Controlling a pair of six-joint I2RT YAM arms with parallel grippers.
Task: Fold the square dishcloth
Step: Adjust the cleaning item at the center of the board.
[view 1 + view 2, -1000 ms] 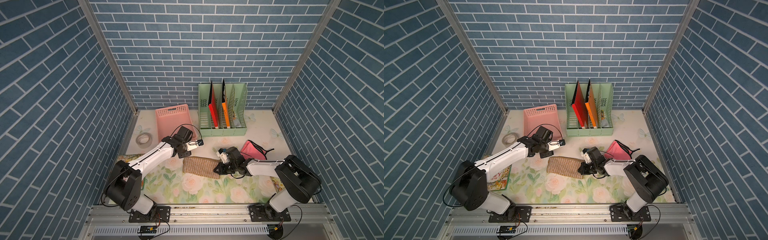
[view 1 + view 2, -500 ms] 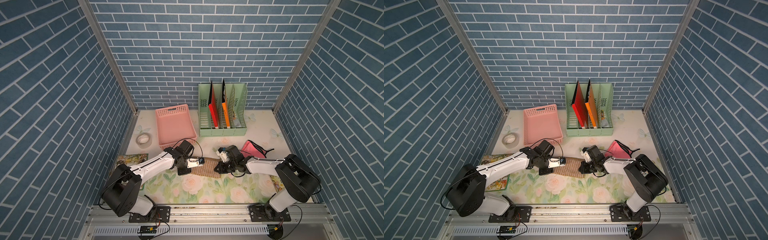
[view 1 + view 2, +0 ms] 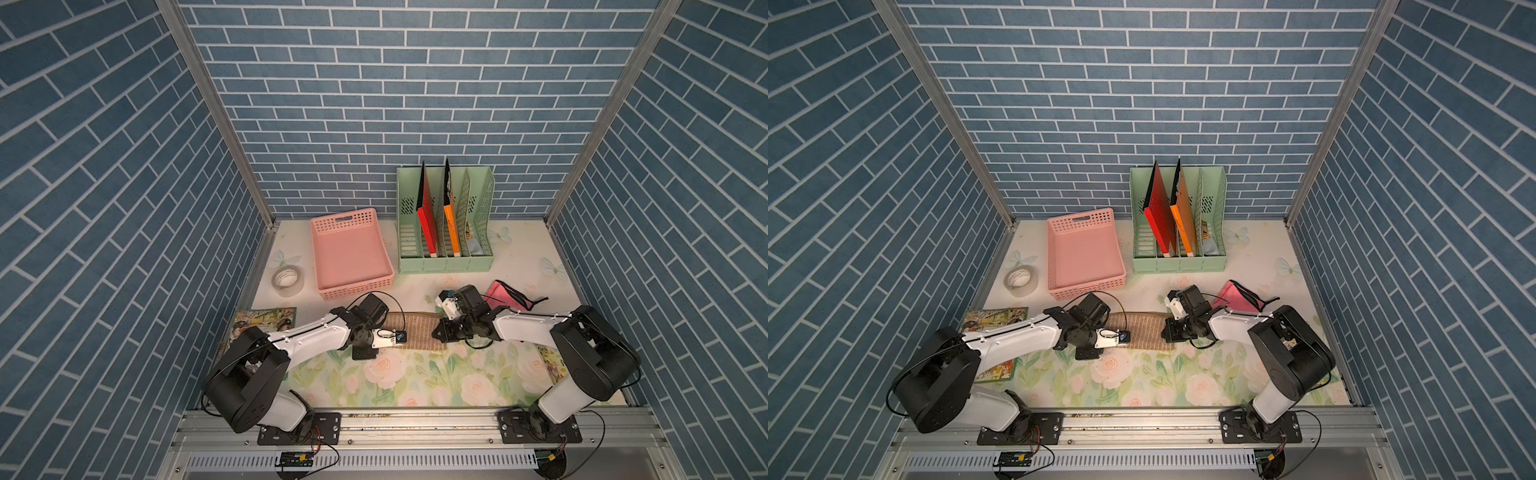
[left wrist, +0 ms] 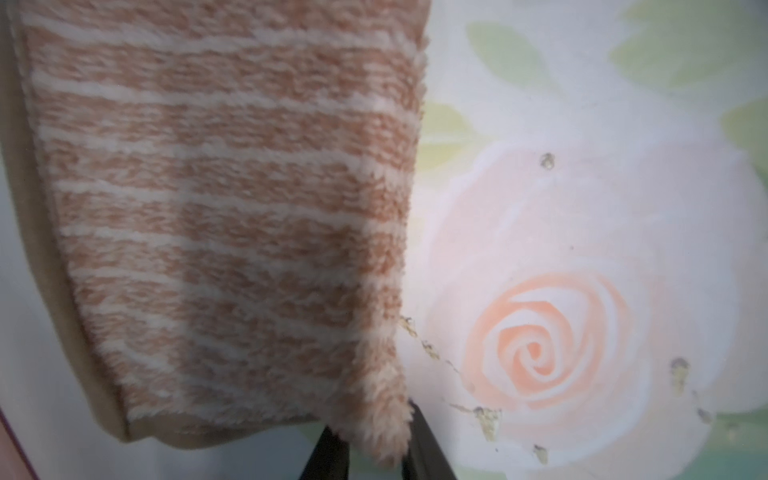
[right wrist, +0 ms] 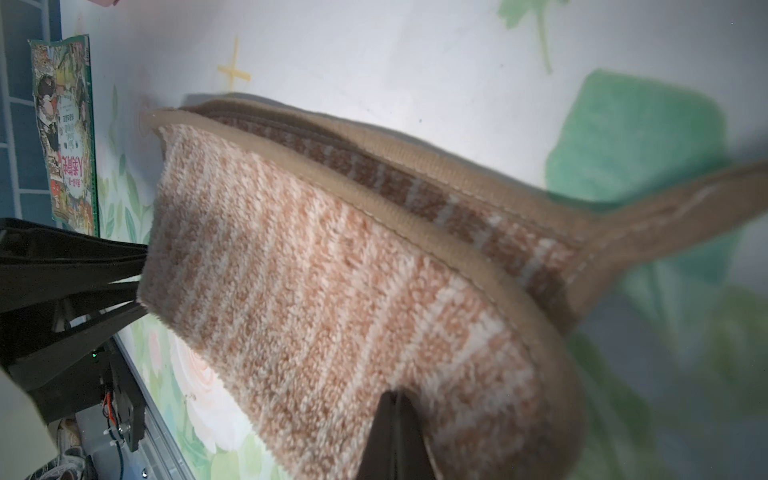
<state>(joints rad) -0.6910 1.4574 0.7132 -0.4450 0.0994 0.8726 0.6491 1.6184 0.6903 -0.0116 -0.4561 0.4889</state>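
Left gripper (image 4: 372,444) is nearly closed, pinching a fuzzy corner of the dishcloth (image 3: 417,334). Right gripper (image 5: 395,432) is clamped tight on the opposite end. The cloth sits doubled over mid-table (image 3: 415,386) between both arms. I'd lift both ends evenly and taut so the edges line up.

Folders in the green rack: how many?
2. A red folder and an orange folder stand leaning, side by side in the middle two slots of the green rack. A small item sits in an end slot, too small to identify.
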